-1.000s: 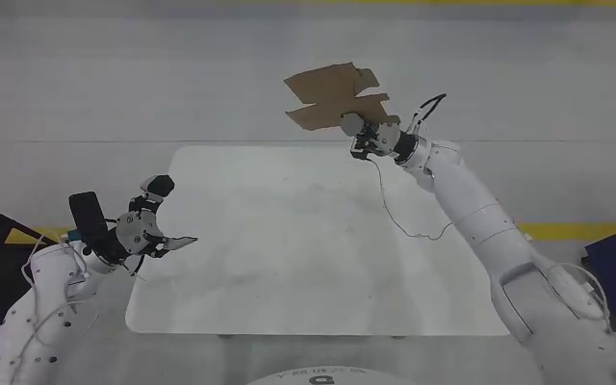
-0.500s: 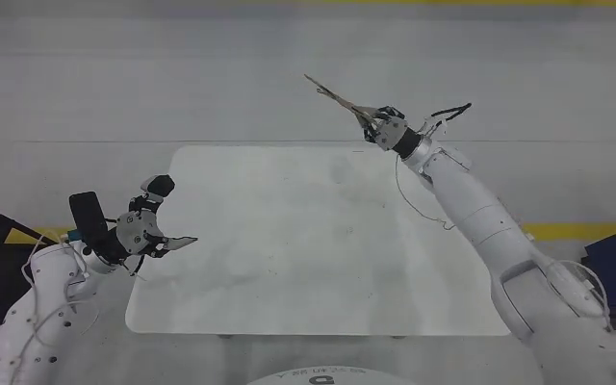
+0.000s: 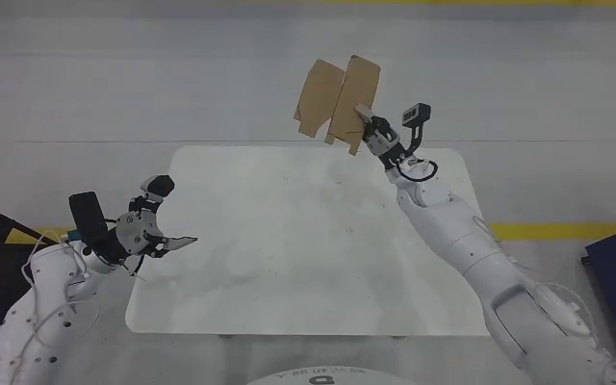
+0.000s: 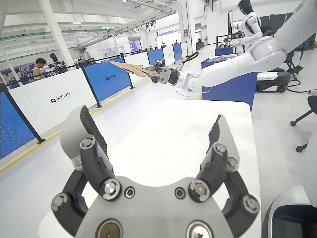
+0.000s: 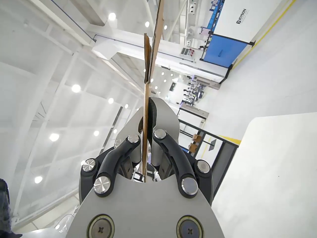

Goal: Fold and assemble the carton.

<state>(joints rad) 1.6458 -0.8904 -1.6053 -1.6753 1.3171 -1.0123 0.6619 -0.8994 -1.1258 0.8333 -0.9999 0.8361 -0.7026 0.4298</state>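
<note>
Carton (image 3: 337, 96), flat brown cardboard, is at upper centre of top view, just past far edge of white table (image 3: 289, 250), lifted in air. R gripper (image 3: 370, 119) is clenched on its lower edge, sheet pinched btw both jaws. L gripper (image 3: 175, 214) hangs at table's left edge, jaws spread wide apart.

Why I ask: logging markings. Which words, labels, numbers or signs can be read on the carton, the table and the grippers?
carton: none; plain brown card on the faces shown.
table: none; plain white top.
left gripper: none.
right gripper: none; it is shut on the carton.
</note>
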